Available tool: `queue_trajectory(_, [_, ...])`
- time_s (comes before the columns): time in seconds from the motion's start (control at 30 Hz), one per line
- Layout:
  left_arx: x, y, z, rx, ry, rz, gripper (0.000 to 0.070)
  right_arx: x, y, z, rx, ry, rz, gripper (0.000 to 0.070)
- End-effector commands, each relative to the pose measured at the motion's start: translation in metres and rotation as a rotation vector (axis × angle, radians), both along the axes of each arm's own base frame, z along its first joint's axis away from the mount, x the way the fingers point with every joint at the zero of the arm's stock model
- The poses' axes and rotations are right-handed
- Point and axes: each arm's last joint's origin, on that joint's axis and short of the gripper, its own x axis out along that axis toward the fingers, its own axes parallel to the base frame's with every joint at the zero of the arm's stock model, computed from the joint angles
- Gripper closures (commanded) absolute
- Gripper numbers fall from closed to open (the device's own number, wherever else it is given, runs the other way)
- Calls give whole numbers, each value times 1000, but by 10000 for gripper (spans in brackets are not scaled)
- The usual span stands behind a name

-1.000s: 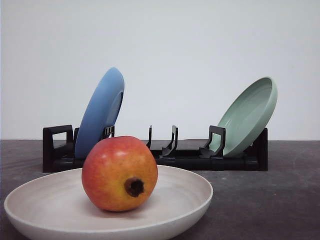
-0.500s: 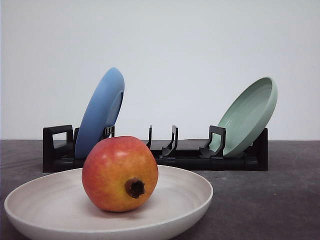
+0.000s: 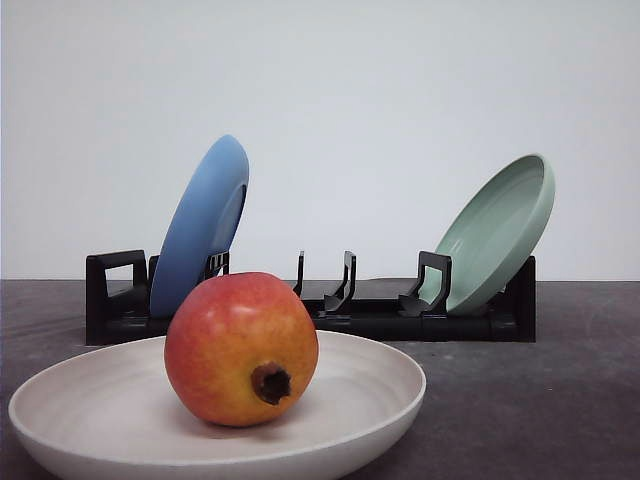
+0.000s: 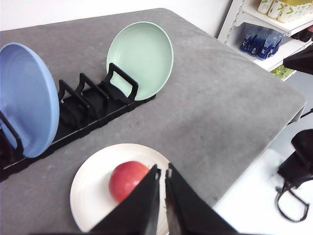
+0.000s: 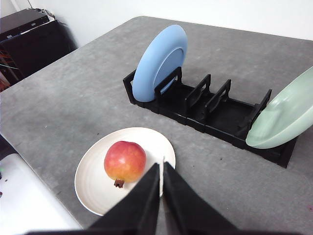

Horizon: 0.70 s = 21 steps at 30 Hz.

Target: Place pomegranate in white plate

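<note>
The red-orange and yellow pomegranate [image 3: 241, 348] rests inside the white plate [image 3: 380, 375] at the near edge of the table, its dark crown nub facing the camera and slightly down. From the left wrist view the pomegranate [image 4: 126, 179] lies in the white plate [image 4: 93, 183] just beyond my left gripper [image 4: 163, 172], which is shut and empty, high above the table. The right wrist view has the pomegranate [image 5: 124, 160] on the white plate [image 5: 98, 183] below my right gripper [image 5: 161, 169], also shut with nothing in it.
A black dish rack [image 3: 370, 315] stands behind the plate. A blue plate [image 3: 200, 225] leans in its left end and a pale green plate [image 3: 497, 232] in its right end. The table edge [image 4: 274, 132] drops off toward shelves with bottles [image 4: 261, 41].
The pomegranate has rolled slightly in the plate, its crown nub turning a little downward and to the right. Nothing else moved.
</note>
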Motion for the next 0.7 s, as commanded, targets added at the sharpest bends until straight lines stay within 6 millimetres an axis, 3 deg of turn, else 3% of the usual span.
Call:
queue_trajectory(0.0, [-1,1,1,3,-16,-10,700,0,0,3,3,-17,11,697])
queue_trajectory(0.13, [6,4,-4,15,-3,91,700,0,0,3,3,-17,11,697])
queue_trajectory(0.33, [28,14,-25,109,-41,434,700,0,0,3,3,-17,11,697])
queue_trajectory(0.53, [50,31,-75,122,-159,759,700,0,0,3,3,-17,11,697])
queue_trajectory(0.67, [55,41,-120,149,-223,827,700,0,0,3,3,-17,11,697])
